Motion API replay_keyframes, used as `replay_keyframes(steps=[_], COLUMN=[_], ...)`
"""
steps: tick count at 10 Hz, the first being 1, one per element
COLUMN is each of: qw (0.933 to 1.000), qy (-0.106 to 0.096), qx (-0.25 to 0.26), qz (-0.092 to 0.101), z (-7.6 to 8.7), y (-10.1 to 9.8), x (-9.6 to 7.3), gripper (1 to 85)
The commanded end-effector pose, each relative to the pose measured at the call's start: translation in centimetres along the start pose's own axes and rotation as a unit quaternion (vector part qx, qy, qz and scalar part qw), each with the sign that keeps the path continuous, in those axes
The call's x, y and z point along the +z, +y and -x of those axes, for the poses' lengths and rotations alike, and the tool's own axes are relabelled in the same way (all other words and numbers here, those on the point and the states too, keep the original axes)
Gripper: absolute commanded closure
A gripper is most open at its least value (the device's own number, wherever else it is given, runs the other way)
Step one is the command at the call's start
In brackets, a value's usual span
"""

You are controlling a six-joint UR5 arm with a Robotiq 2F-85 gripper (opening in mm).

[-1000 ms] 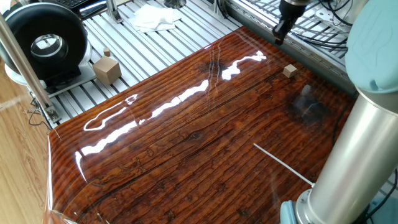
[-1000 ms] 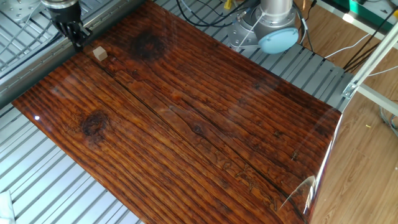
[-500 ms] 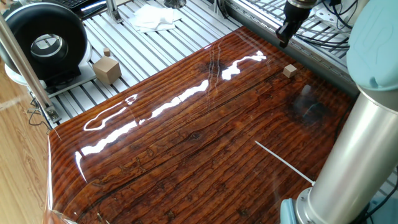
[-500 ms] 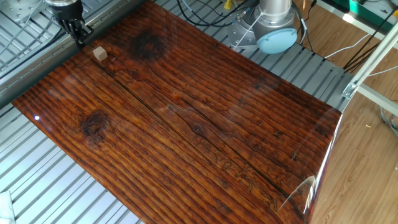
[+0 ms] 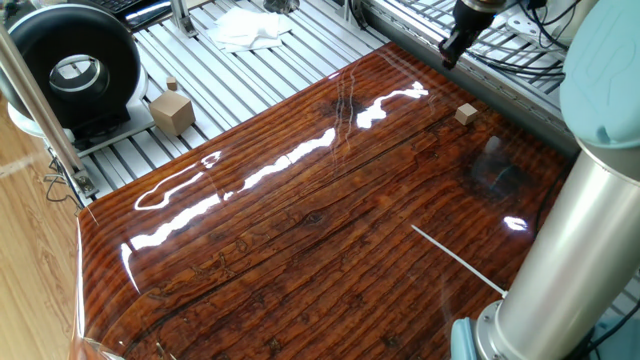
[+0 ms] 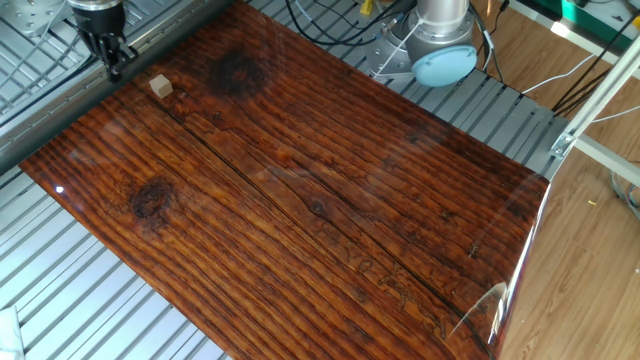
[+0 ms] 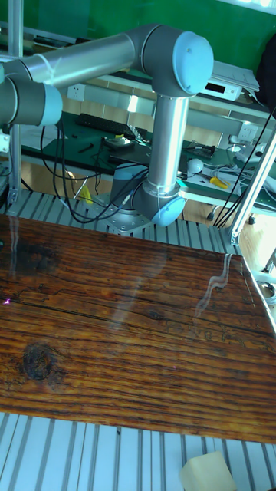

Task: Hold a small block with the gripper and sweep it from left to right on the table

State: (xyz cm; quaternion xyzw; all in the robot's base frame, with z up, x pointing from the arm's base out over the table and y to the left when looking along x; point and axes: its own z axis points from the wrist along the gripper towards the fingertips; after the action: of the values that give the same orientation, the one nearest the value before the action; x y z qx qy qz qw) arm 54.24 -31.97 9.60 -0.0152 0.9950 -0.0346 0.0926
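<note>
The small block [image 5: 465, 114] is a tiny tan cube lying alone on the glossy red-brown table [image 5: 300, 230], near its far right edge. In the other fixed view the small block [image 6: 161, 87] lies near the top left corner of the table [image 6: 300, 200]. The black gripper [image 5: 451, 55] hangs over the table's edge, a short way from the block and not touching it. Here the gripper [image 6: 112, 68] is just left of the block, its fingertips close together with nothing seen between them. The tall fixed view shows the arm [image 7: 165, 115] and the table [image 7: 130, 337].
On the slatted aluminium frame stand a larger tan cube with a separate small one by it, a black round device [image 5: 70, 65] and a white cloth [image 5: 250, 28]. The arm's thick grey link [image 5: 575, 230] fills the right foreground. The arm's base [image 6: 440, 45] and cables lie beyond the table.
The gripper has shifted a little away from the block, back toward the table's edge. The block has not moved.
</note>
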Motion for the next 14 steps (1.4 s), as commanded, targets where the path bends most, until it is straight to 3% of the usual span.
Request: replay_keyframes(steps=[1, 2, 3, 4, 5, 7, 10, 11, 12, 14], qw=[0.9984, 0.9956, 0.9941, 0.9970, 0.9977, 0.9956, 0.9968, 0.9979, 0.9981, 0.9981], qy=[-0.019, -0.006, -0.007, -0.001, 0.010, 0.072, 0.043, 0.030, 0.035, 0.039], qx=[0.043, 0.056, 0.068, 0.064, 0.060, 0.056, 0.063, 0.049, 0.030, 0.030], qz=[0.033, 0.075, 0.084, 0.043, 0.032, 0.023, 0.025, 0.028, 0.040, 0.038], z=[1.0, 0.4, 0.6, 0.1, -0.7, -4.4, -3.9, -3.5, -4.1, -4.8], y=[1.6, 3.8, 4.2, 2.3, 2.2, 1.7, 1.3, 1.3, 1.7, 1.3], x=[-0.2, -0.4, -0.5, -0.2, -0.2, -0.1, 1.2, 1.5, 2.0, 2.5], gripper=[84.7, 84.7, 84.7, 84.7, 84.7, 84.7, 82.3, 66.3, 51.3, 47.3])
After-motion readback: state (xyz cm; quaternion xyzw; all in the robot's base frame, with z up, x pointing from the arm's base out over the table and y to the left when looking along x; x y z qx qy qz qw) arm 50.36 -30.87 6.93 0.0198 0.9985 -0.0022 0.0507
